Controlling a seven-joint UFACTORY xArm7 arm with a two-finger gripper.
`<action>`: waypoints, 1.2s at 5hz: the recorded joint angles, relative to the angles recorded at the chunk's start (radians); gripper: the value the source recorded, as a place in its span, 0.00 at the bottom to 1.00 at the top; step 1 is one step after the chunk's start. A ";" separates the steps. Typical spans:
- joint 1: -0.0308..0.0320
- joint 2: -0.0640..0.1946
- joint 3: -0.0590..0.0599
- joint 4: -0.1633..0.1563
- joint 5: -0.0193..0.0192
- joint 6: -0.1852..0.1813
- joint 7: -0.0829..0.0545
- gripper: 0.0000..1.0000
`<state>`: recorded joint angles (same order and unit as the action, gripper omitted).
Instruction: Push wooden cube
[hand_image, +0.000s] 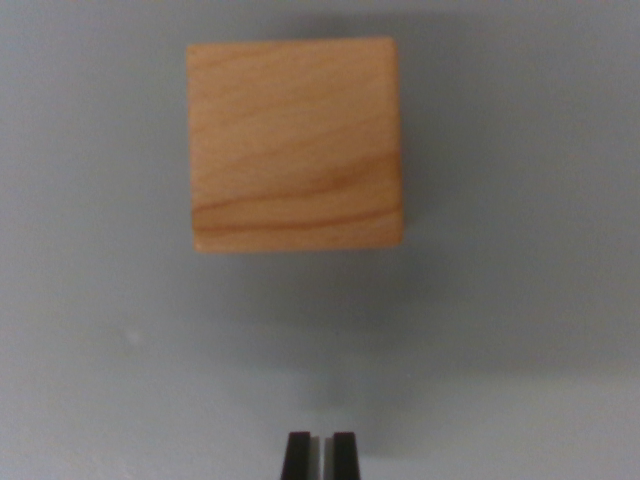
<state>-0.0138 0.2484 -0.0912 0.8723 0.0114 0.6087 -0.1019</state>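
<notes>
Grey, matte table surface (90, 330) fills the whole wrist view, evenly lit, with one tiny pale speck (131, 340) toward the wrist view's left. Item one: wooden cube (296, 145), light honey-coloured, sitting flat on the surface in the upper middle of the view. Its faces are square to the camera, edges running straight across and straight up the frame, with no visible turn. No long axis can be told, since the visible face is close to square; the grain lines run roughly across, from the wrist view's left to its right, curving slightly near the lower edge. A soft shadow lies below the cube and on its right side. Item two: gripper (321, 455), seen only as two dark fingertips (297, 456) at the bottom centre, pressed nearly together with just a thin sliver between them, holding nothing. The gripper stands apart from the cube, roughly in line with it. Bare grey surface lies between them, with nothing in the way.
</notes>
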 joint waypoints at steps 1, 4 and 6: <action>0.0001 0.004 -0.001 -0.011 0.0007 -0.014 -0.002 0.00; 0.0001 0.007 -0.001 -0.017 0.0011 -0.022 -0.003 0.00; 0.0001 0.008 -0.002 -0.019 0.0012 -0.025 -0.004 0.00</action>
<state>-0.0136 0.2560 -0.0928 0.8530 0.0126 0.5840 -0.1058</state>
